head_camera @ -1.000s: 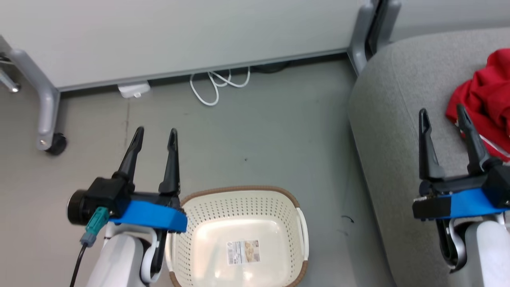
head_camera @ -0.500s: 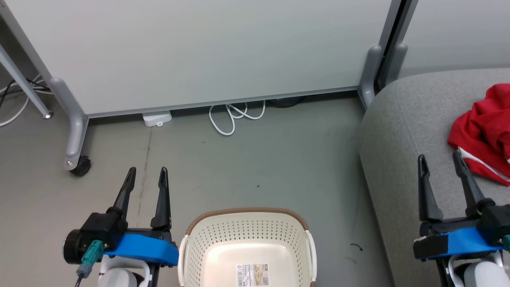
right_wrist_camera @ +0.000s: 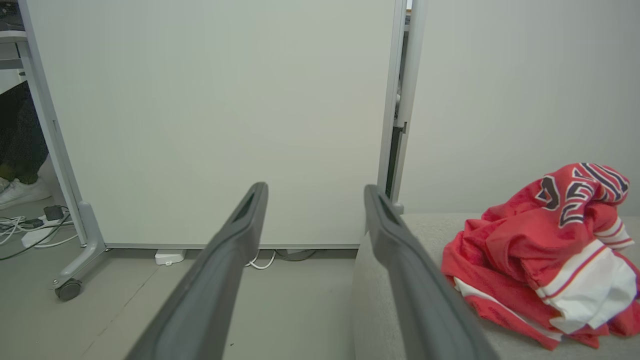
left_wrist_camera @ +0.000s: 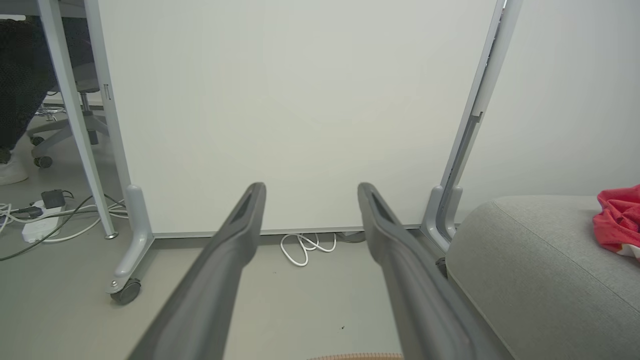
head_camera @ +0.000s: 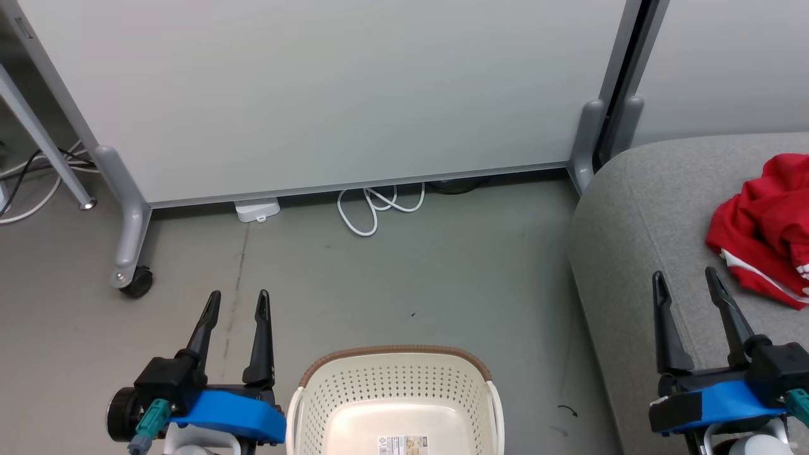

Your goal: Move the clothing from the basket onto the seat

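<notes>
The red clothing (head_camera: 765, 230) with white stripe trim lies bunched on the grey seat (head_camera: 632, 253) at the right; in the right wrist view the clothing (right_wrist_camera: 545, 250) shows black-and-white lettering on top. The cream perforated basket (head_camera: 395, 385) with its brown rim stands on the floor at the bottom centre, holding nothing but a label on its bottom. My left gripper (head_camera: 237, 303) hangs open just left of the basket. My right gripper (head_camera: 686, 281) is open above the seat's front part, left of the clothing and apart from it. Both grippers (left_wrist_camera: 307, 192) (right_wrist_camera: 315, 192) hold nothing.
A white partition panel (head_camera: 316, 95) on grey wheeled legs (head_camera: 129, 253) stands behind the floor. A coiled white cable (head_camera: 376, 208) and a small white box (head_camera: 257, 210) lie at its base. More cables and a power strip (left_wrist_camera: 35, 225) lie at the far left.
The head view has tilted upward, so the whole picture has slid down. Both grippers stay open, and the clothing rests on the seat as before.
</notes>
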{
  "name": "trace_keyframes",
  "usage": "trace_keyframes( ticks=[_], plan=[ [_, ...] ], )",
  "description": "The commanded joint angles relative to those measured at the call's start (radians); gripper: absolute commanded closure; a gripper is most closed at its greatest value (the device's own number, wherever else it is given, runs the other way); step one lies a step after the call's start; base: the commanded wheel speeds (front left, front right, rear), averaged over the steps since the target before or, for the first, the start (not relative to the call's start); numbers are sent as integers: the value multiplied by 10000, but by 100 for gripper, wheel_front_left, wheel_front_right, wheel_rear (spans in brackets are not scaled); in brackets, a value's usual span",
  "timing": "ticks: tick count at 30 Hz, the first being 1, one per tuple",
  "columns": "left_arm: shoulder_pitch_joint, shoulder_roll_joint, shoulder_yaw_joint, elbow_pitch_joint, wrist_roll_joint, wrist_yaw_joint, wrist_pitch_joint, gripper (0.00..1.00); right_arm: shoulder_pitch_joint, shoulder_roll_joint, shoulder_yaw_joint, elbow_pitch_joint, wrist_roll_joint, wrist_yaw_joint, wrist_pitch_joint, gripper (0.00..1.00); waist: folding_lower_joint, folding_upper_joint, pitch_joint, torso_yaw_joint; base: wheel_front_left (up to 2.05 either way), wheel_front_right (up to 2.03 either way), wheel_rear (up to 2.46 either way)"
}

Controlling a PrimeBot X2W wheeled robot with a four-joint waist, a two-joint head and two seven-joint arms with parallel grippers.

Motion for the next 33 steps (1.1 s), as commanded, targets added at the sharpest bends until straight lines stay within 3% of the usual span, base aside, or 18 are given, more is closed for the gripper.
trace_keyframes(
  ticks=[1, 4, 5, 10, 33],
  plan=[
    [61, -4, 35, 23, 71, -35, -47, 0, 137, 20, 12, 22, 38, 5, -33, 0, 1, -1, -8, 1, 0, 0, 0],
    [83, -17, 78, 63, 149, -45, -47, 0, 137, 22, 27, 52, 90, 5, -33, 0, 1, -1, -16, -4, 0, 0, 0],
    [50, -17, 68, 50, 102, -4, 0, 100, 14, 4, 23, 35, 88, 2, 0, 100, 1, -1, -17, -3, 0, 0, 0],
    [337, -79, 98, 419, -89, -3, 113, 100, 76, 59, -21, 494, 263, 0, 128, 100, 1, -1, -20, -5, 0, 0, 0],
    [160, -101, 663, 89, -4174, -26, 1176, 100, -78, 40, 32, 615, 4816, 1, 1175, 100, 1, -1, -24, -50, 0, 0, 0]
  ],
)
